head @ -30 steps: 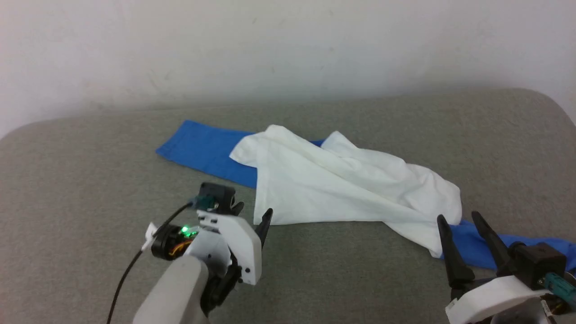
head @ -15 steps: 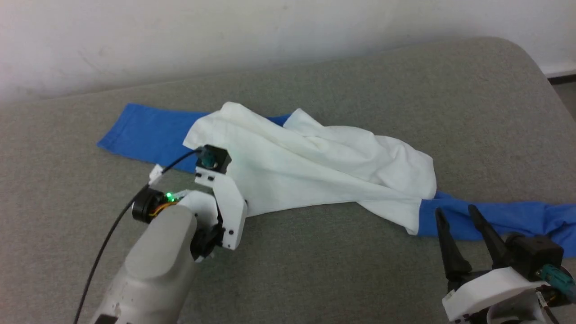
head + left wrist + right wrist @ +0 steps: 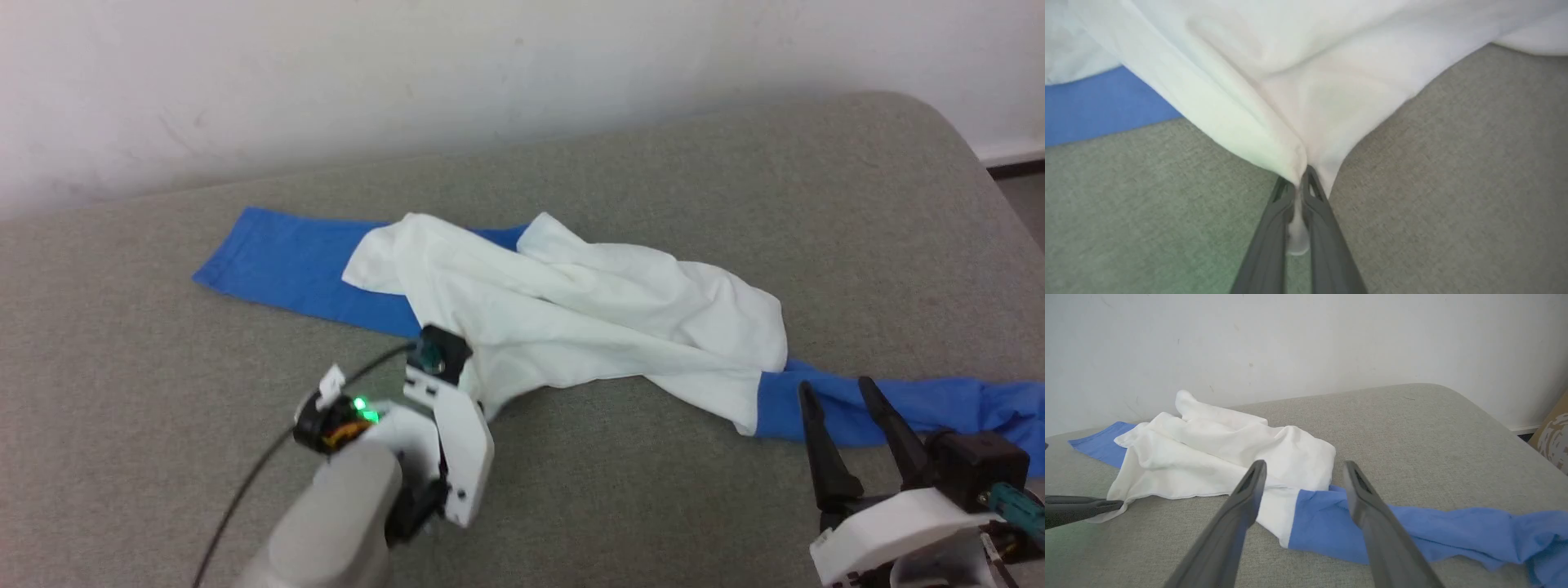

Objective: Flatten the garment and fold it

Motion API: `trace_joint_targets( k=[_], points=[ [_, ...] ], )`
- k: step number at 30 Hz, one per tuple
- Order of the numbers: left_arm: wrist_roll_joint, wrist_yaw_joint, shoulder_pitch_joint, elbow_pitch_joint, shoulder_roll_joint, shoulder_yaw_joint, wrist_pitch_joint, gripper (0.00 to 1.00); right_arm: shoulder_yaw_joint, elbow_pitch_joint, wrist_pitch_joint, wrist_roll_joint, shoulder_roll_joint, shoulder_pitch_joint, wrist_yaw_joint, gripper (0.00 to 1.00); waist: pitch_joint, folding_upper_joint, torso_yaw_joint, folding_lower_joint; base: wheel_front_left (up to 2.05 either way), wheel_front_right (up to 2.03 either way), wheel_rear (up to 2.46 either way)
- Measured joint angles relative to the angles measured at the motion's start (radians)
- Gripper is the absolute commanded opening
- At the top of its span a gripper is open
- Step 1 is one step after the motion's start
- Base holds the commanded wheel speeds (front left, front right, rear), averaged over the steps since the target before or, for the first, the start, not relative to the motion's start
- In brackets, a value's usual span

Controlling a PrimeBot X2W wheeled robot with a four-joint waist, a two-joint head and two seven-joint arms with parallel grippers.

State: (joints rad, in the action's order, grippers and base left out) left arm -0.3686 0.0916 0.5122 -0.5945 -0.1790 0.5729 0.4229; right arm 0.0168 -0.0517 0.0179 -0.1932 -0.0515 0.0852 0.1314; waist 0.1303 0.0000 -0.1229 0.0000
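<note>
Shirt (image 3: 571,327) lies in a crumpled heap mid-cushion (image 3: 653,506). The white body is bunched on top, creased in long diagonal folds. One blue sleeve (image 3: 286,269) lies flat, running out to the far left. The other sleeve (image 3: 898,408) trails right toward the cushion's edge and is wrinkled at its end.

Left gripper (image 3: 488,404) is at the near left corner of the white body. Left wrist view: fingers pressed together on the shirt (image 3: 1306,81), with a thin fold of white hem pinched between them at the gripper (image 3: 1300,179). Creases fan out from the pinch, and a little cloth shows lower down in the slot between the fingers. Blue sleeve at upper left of that view.

Right gripper (image 3: 834,388) is at near right, fingers spread and holding nothing. Its tips point at the seam where white meets blue, well above the cloth. Right wrist view: shirt (image 3: 1216,457) seen past the gripper (image 3: 1304,465), blue sleeve in the gap between the fingers. The left gripper (image 3: 1106,505) comes in from the left edge, against the white corner.

Cushion is grey and coarse-woven, with a rounded far right corner. A pale wall (image 3: 408,82) stands behind it.
</note>
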Motion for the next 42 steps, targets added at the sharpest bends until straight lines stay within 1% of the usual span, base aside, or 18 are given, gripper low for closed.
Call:
trace_joint_targets(
  k=[3,6,8,11,13,15,17,19,21,22,23,24,27,30,34,37,39,42],
  points=[
    [-0.004,-0.053,-0.116,0.130,-0.012,-0.012,-0.049,0.00,0.009,-0.005,-0.002,0.000,-0.001,0.019,0.000,1.00,-0.023,0.0000,0.022,0.0001,0.00,0.00,0.00],
    [-0.021,-0.113,-0.247,0.311,-0.047,-0.037,-0.054,0.00,0.018,-0.016,-0.009,0.000,0.000,0.040,0.000,1.00,-0.041,0.0000,0.053,-0.0001,0.00,0.00,0.00],
    [-0.047,-0.156,-0.343,0.441,-0.069,-0.057,-0.041,0.00,0.036,-0.021,-0.009,0.000,0.000,0.049,0.000,1.00,-0.050,0.0000,0.076,0.0000,0.00,0.00,0.00],
    [-0.057,-0.237,-0.499,0.626,-0.100,-0.073,-0.002,0.00,0.056,-0.029,-0.009,-0.001,-0.001,0.059,0.000,1.00,-0.062,0.0000,0.111,-0.0001,0.00,0.00,0.00],
    [-0.066,-0.288,-0.609,0.723,-0.121,-0.081,0.028,0.00,0.057,-0.032,-0.009,-0.001,0.000,0.066,0.000,1.00,-0.069,0.0000,0.131,0.0000,0.00,0.00,0.00],
    [-0.074,-0.333,-0.717,0.800,-0.147,-0.085,0.065,0.00,0.057,-0.037,-0.009,-0.001,0.000,0.070,0.000,1.00,-0.077,0.0000,0.149,-0.0001,0.00,0.00,0.00],
    [-0.081,-0.369,-0.810,0.862,-0.169,-0.082,0.105,0.00,0.062,-0.045,-0.010,0.000,0.000,0.078,0.000,1.00,-0.085,0.0000,0.166,-0.0002,0.00,0.00,0.00],
    [-0.090,-0.395,-0.879,0.897,-0.190,-0.084,0.143,0.00,0.071,-0.052,-0.013,0.000,0.000,0.085,0.000,1.00,-0.091,0.0001,0.182,-0.0001,0.00,0.00,0.00],
    [-0.114,-0.412,-0.926,0.918,-0.205,-0.089,0.170,0.00,0.078,-0.062,-0.016,0.001,0.000,0.086,0.000,1.00,-0.095,0.0000,0.196,-0.0002,0.00,0.00,0.00],
    [-0.126,-0.417,-0.941,0.922,-0.206,-0.094,0.175,0.00,0.081,-0.065,-0.016,0.002,0.000,0.085,0.000,1.00,-0.097,0.0000,0.202,-0.0002,0.00,0.00,0.00],
    [-0.131,-0.418,-0.946,0.922,-0.206,-0.095,0.175,0.43,0.085,-0.067,-0.017,0.003,0.000,0.085,0.000,1.00,-0.098,0.0000,0.206,-0.0002,0.00,0.00,0.00],
    [-0.137,-0.419,-0.947,0.922,-0.203,-0.102,0.168,1.00,0.088,-0.069,-0.017,0.006,0.000,0.084,0.000,1.00,-0.099,0.0000,0.210,-0.0001,0.00,0.00,0.00],
    [-0.139,-0.417,-0.929,0.924,-0.198,-0.124,0.122,1.00,0.094,-0.076,-0.018,0.010,0.000,0.083,0.000,1.00,-0.101,0.0000,0.214,-0.0001,0.00,0.00,0.00],
    [-0.118,-0.393,-0.859,0.924,-0.183,-0.155,0.015,1.00,0.094,-0.082,-0.020,0.016,0.000,0.083,0.000,1.00,-0.103,0.0000,0.212,-0.0002,0.00,0.00,0.00],
    [-0.076,-0.338,-0.716,0.890,-0.165,-0.168,-0.112,1.00,0.084,-0.089,-0.026,0.016,0.000,0.082,0.000,1.00,-0.106,0.0000,0.198,0.0000,0.00,0.00,0.00],
    [-0.048,-0.292,-0.589,0.833,-0.148,-0.167,-0.186,1.00,0.081,-0.097,-0.033,0.018,0.000,0.075,0.000,1.00,-0.105,0.0000,0.184,-0.0001,0.00,0.00,0.00],
    [-0.044,-0.259,-0.495,0.780,-0.123,-0.169,-0.245,1.00,0.074,-0.106,-0.037,0.019,0.000,0.064,0.000,1.00,-0.096,0.0000,0.175,-0.0001,0.00,0.00,0.00],
    [-0.045,-0.213,-0.381,0.657,-0.104,-0.166,-0.276,1.00,0.054,-0.121,-0.048,0.029,0.001,0.041,0.000,1.00,-0.082,0.0000,0.152,0.0000,0.00,0.00,0.00]
  ],
)
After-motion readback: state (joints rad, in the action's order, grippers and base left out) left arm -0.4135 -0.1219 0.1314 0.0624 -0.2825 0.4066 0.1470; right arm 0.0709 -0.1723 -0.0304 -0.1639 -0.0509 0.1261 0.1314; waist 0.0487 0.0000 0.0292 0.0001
